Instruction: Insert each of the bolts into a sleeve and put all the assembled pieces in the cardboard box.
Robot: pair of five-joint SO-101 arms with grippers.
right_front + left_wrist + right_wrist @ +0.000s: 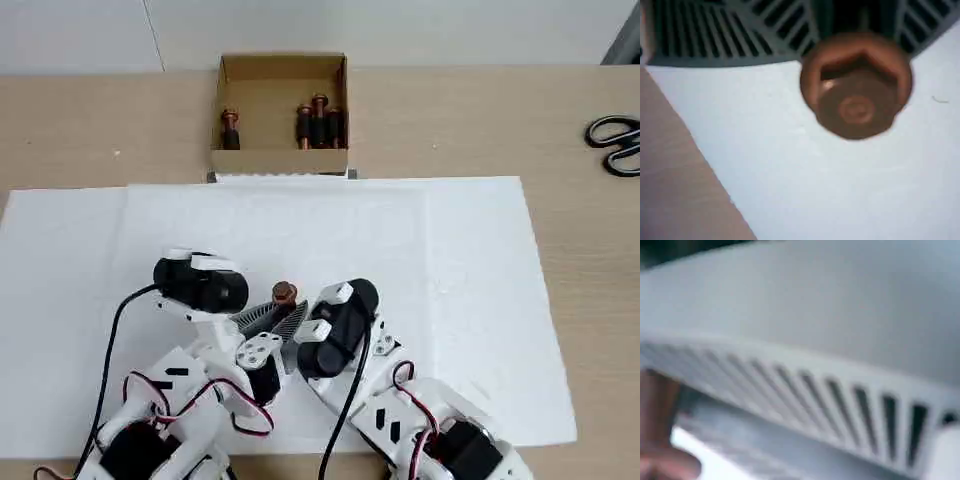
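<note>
I'm reading this as the last bolt [284, 292] being worked; what look like four assembled pieces [320, 122] are already lying in the cardboard box [280, 160], well beyond both sets of jaws. This bolt is standing head-up right at the jaws of the left gripper [268, 316] and the right gripper [300, 322], which are meeting around it over the white paper [450, 260]. For either gripper I'm not able to tell whether the jaws are apart, together or clamped; the arm bodies are covering the contact. I'm also not able to tell whether the shank is already sitting in a sleeve.

Next move, as I'm judging it: if it's seated, one arm is going to need a firm hold below the head, a straight lift, then a long carry out ahead of the jaws to the box; if not, bolt and sleeve axes are going to need lining up first.

Materials: the bolt is looking like copper-coloured metal, hex head with a round flat face, smooth, slightly glossy, so likely slippery; the sleeves in the box are black, cylindrical, matte; the box is plain brown card, open-topped, low-walled; the paper is smooth and flat.
</note>
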